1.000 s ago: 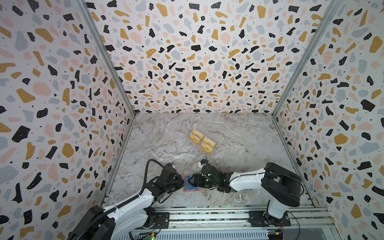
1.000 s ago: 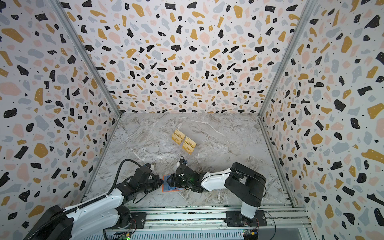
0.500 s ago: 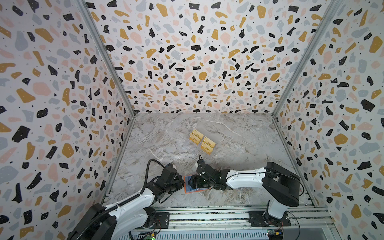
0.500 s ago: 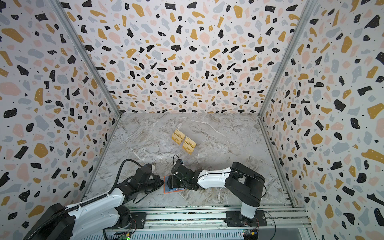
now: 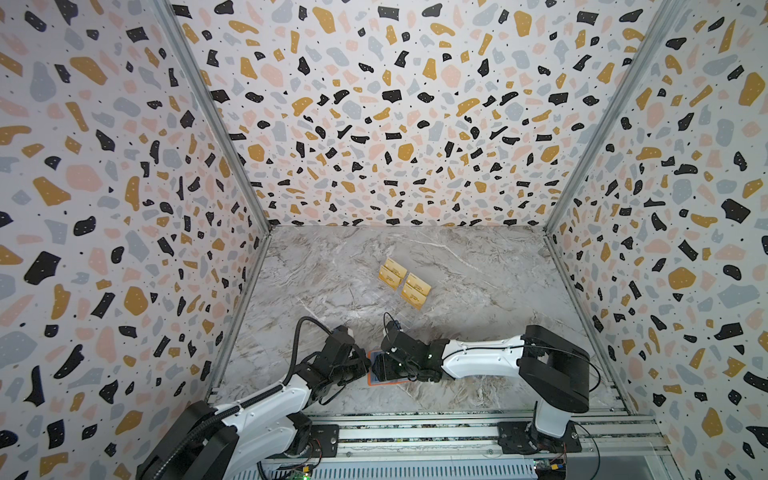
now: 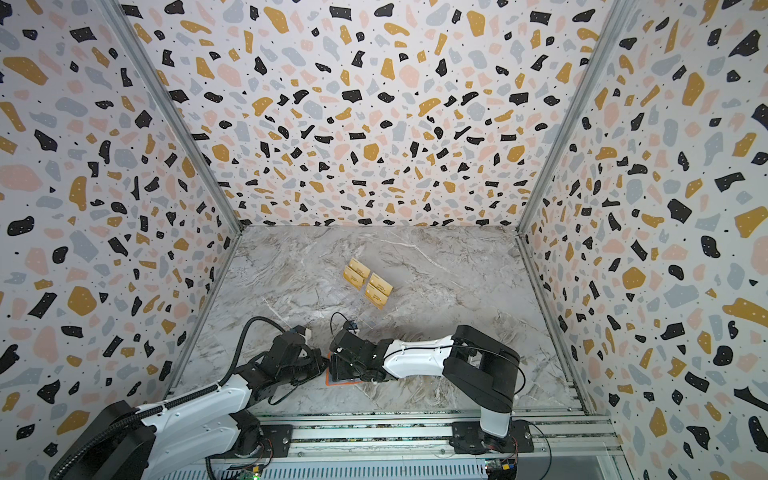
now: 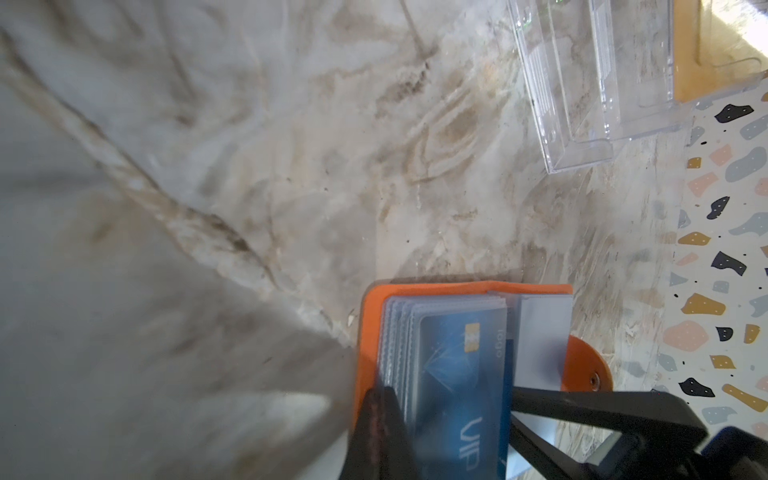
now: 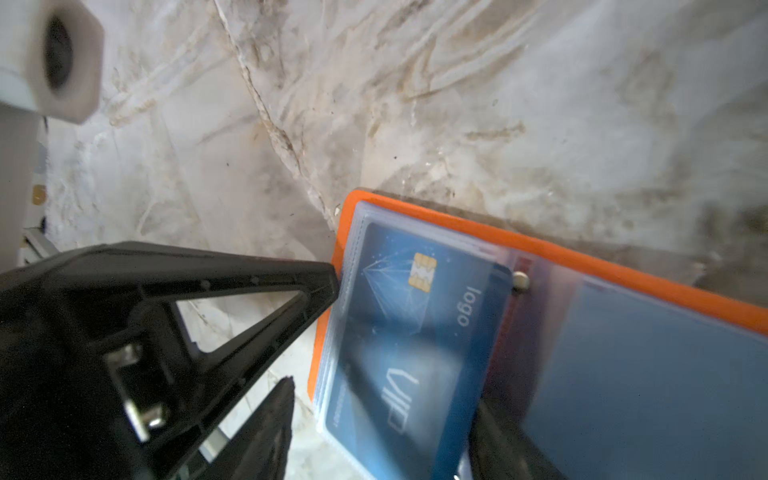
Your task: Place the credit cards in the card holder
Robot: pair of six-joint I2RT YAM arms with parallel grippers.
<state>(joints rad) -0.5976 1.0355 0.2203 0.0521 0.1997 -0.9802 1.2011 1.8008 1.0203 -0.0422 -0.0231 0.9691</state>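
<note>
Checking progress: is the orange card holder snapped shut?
No, the card holder lies open, with a blue VIP card visible on its inside.

Three walls (image 5: 395,104) box me in, white and strewn with terrazzo chips of black, ochre, pink and grey. Pale metal strips (image 5: 214,112) run down the two back corners. Beneath me lies a marble-look floor (image 5: 478,266), grey-white with brown veins. The light falls even and soft; shadows on the floor are faint.
</note>
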